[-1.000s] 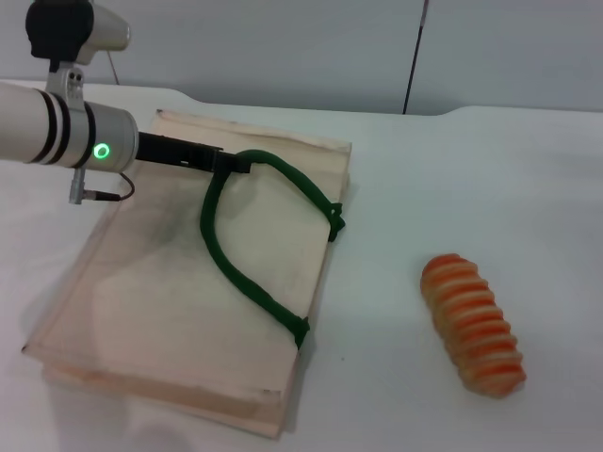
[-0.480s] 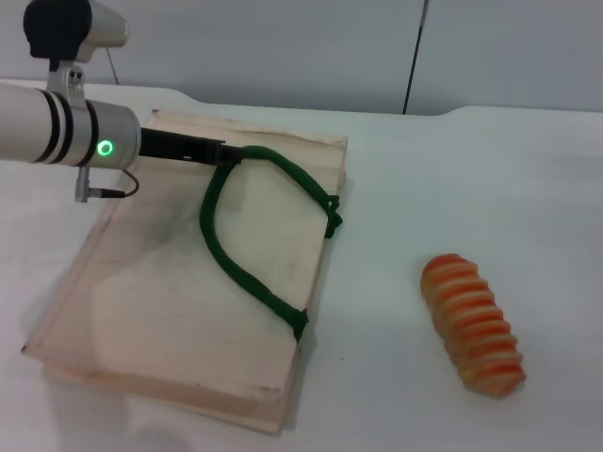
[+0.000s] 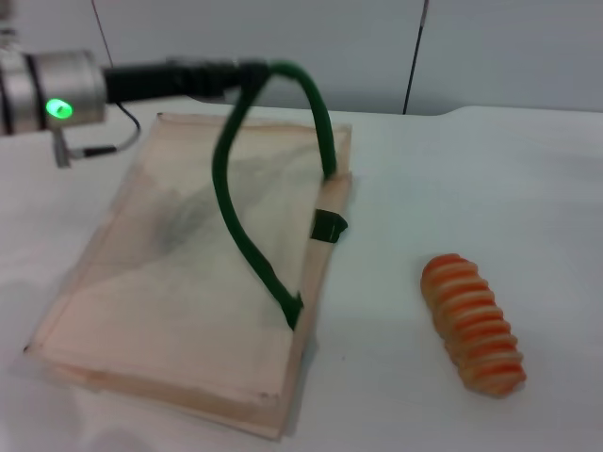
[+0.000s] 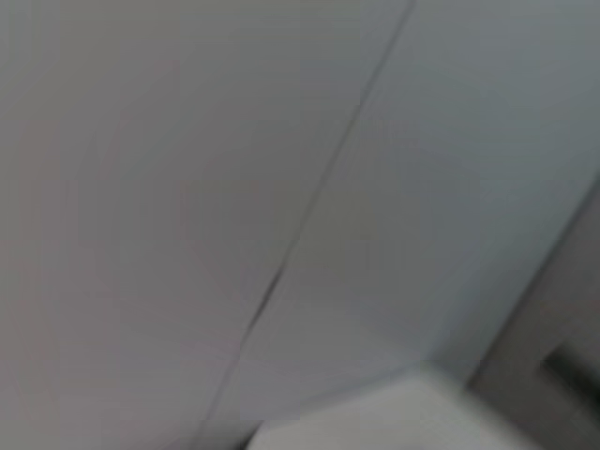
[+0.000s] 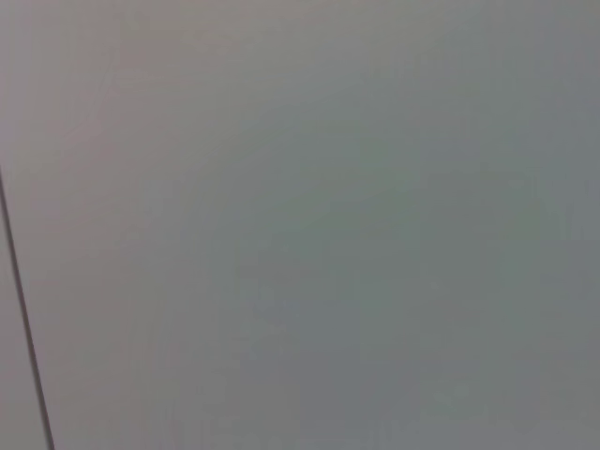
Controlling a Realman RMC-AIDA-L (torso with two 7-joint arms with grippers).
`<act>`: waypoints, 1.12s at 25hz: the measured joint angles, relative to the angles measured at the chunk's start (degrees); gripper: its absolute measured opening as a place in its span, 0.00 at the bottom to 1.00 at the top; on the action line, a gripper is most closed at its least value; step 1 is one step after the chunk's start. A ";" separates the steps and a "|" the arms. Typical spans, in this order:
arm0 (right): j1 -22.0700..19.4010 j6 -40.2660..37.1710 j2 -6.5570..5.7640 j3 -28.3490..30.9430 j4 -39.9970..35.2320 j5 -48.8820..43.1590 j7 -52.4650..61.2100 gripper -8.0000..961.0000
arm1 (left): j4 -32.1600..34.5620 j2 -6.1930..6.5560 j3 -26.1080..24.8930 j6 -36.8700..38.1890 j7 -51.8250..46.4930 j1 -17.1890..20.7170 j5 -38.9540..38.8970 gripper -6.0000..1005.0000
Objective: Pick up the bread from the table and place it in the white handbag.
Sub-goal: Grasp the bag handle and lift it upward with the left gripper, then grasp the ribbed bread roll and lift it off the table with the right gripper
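1. The left gripper (image 3: 247, 75) is seen in the head view at the end of a dark slender finger assembly, clamped on the top of the green rope handle (image 3: 247, 202), which is held raised in a tall arch above the bag; the fingertips themselves are hard to make out against the rope.
2. The table (image 3: 490, 179) is shown as a plain, smooth white surface, cut off by the frame on every side but the far one.
3. The white handbag (image 3: 179, 282) is laid flat on the table's left part: a cream, semi-sheer rectangle whose upper fabric layer is pulled up slightly by the handle.
4. The bread (image 3: 472, 323), an orange oblong ridged with pale stripes, is found on the table well apart from the bag, to its right.
5. Only blurred grey wall is given by the right wrist view; the left also shows a white corner and a dark object.
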 joint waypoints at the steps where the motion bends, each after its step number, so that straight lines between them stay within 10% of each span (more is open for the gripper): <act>1: 0.00 0.00 -0.01 -0.02 -0.12 -0.01 0.86 0.93 | -0.01 0.94 0.00 3.66 0.70 0.82 -2.81 0.11; 8: -0.13 -0.62 -0.10 -0.74 -2.56 -1.57 8.59 0.93 | -1.30 4.03 0.00 16.59 0.47 3.23 -12.66 0.10; 20: 2.15 1.76 -0.49 -2.80 -20.08 -26.69 41.44 0.93 | -3.27 4.17 -0.01 21.37 -1.01 3.68 -15.67 0.09; 28: 4.25 13.83 -0.38 -16.12 -44.24 -45.15 64.44 0.93 | -4.19 4.13 -0.01 20.94 -1.54 4.18 -15.81 0.09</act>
